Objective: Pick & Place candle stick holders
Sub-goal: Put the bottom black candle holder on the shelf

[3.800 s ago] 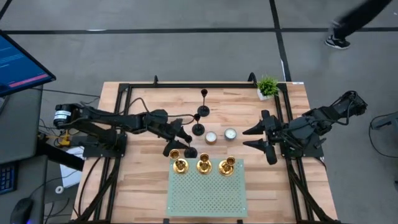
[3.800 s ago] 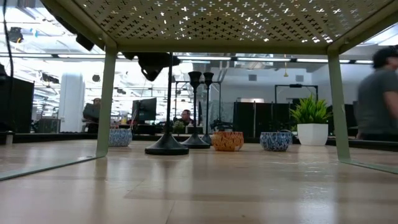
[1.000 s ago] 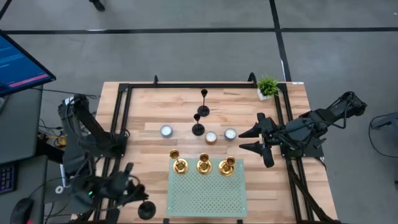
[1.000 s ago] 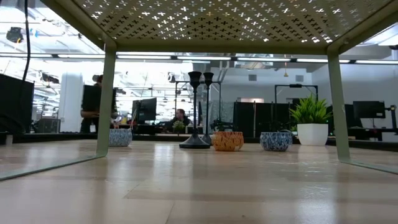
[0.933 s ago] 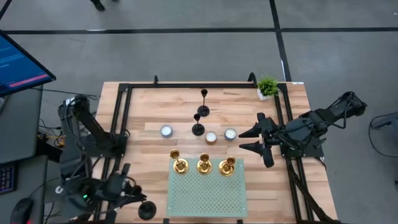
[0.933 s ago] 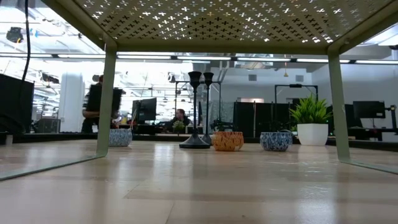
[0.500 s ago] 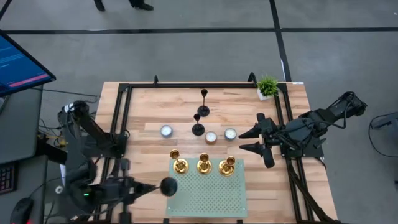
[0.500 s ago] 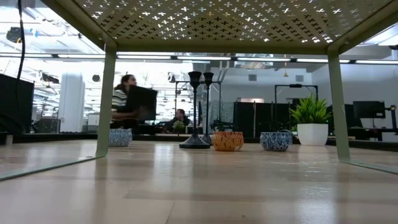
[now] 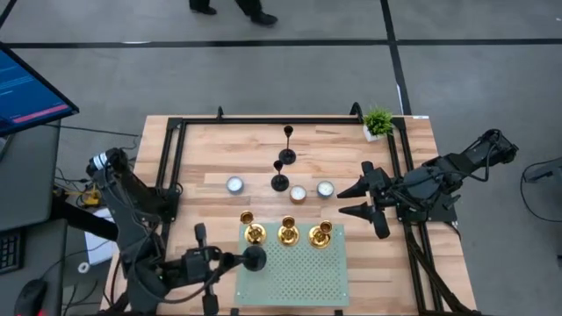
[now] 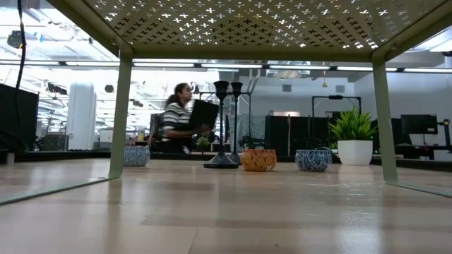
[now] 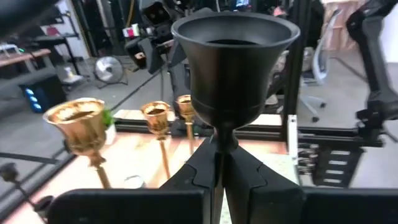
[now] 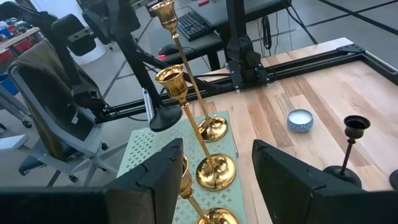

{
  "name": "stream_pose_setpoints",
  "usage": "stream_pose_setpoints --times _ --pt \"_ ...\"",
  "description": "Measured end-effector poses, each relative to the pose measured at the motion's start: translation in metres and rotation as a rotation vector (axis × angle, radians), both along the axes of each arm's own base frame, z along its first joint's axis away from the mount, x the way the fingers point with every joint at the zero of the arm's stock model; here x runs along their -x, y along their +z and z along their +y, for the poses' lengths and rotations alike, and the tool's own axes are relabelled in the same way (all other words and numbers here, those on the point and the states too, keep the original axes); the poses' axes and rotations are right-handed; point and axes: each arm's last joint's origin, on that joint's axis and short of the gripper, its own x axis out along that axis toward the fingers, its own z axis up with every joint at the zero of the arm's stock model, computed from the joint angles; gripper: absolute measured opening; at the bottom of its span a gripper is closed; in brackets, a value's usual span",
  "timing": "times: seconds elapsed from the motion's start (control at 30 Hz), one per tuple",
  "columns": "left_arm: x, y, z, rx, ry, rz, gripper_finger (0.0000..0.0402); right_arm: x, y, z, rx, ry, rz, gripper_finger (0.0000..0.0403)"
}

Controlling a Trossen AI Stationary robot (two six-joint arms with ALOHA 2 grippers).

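1. High view only: whole desk (image 9: 211,149) seen at once, with both arms, green rack (image 9: 294,276) at the near edge, three gold holders (image 9: 288,233) in a row along the rack's far edge.
2. High view: left hand (image 9: 230,261) low at the rack's left side, clamped on a black holder (image 9: 254,257) carried tilted, round base out over the rack's left part, just near of the leftmost gold holder.
3. Left wrist view (image 11: 217,180): fingers pressed together on the slim stem right under the black cup (image 11: 231,59), which fills the frame; gold cups (image 11: 78,121) lined up just beside it. Base not visible here.
4. Right wrist view: right hand (image 12: 214,171) spread wide, holding nothing, gold stems (image 12: 205,140) rising between and beyond its fingers. Same view catches the carried holder's dark base (image 12: 165,116) over the rack's far corner, and one more black holder (image 12: 351,146) upright on the wood beside a small blue tealight cup (image 12: 300,120).
5. High view: right hand (image 9: 362,200) at the desk's right side, near the tealights (image 9: 312,191), well apart from the carried holder.
6. Low view, from under the rack: two black holders (image 10: 227,127) upright mid-desk, three patterned cups (image 10: 258,159) beside them and a potted plant (image 10: 353,137) farther back; neither hand visible; a person (image 10: 180,120) with a laptop in the room beyond.
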Motion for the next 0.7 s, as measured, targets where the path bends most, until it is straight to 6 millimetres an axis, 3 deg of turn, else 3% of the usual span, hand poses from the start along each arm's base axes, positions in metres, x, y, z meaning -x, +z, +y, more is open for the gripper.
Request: stream_pose_setpoints --times 0.33,0.7 --pt "-0.005 -0.01 -0.009 -0.005 -0.043 0.022 0.0013 0.0 0.0 0.0 -0.001 0.0 0.0 0.0184" --pt "-0.023 -0.022 0.006 0.035 -0.109 0.078 0.0013 0.0 0.0 0.0 -0.01 -0.003 0.001 0.0184"
